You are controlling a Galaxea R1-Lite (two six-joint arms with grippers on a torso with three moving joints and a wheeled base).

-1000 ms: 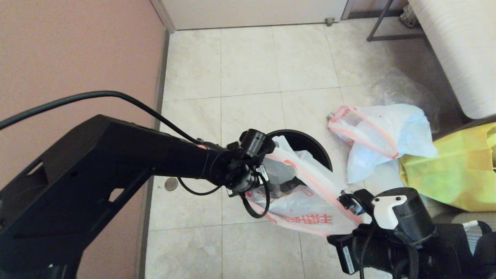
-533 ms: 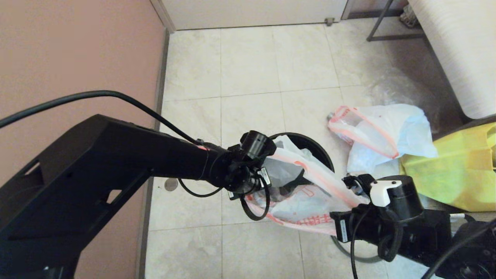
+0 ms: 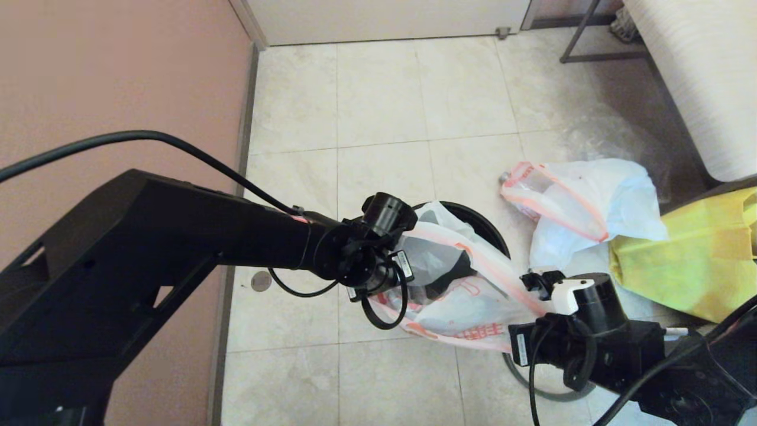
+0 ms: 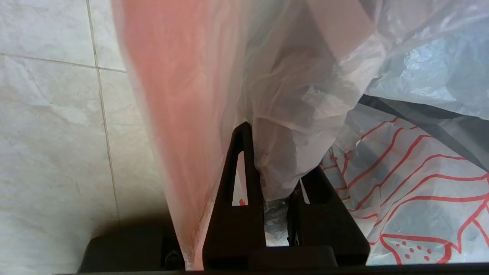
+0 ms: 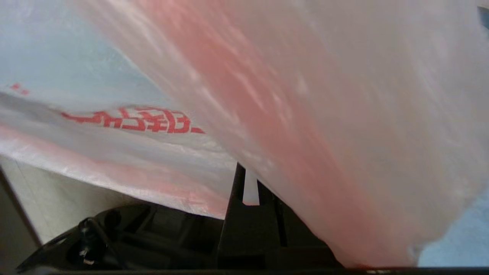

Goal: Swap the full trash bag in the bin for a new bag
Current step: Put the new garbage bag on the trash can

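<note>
From the head view, I hold the new bag (image 3: pixel 458 296) stretched over the bin (image 3: pixel 482 222) between both grippers, to spread its mouth. Left wrist: left gripper (image 4: pixel 277 179) pinches bunched film. Right wrist: right gripper (image 5: pixel 254 183) is draped; I cannot tell its grip.

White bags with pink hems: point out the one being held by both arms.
The new bag, printed in red, is stretched over the bin between the left end effector and right end effector. The full trash bag lies unheld on the floor.
</note>
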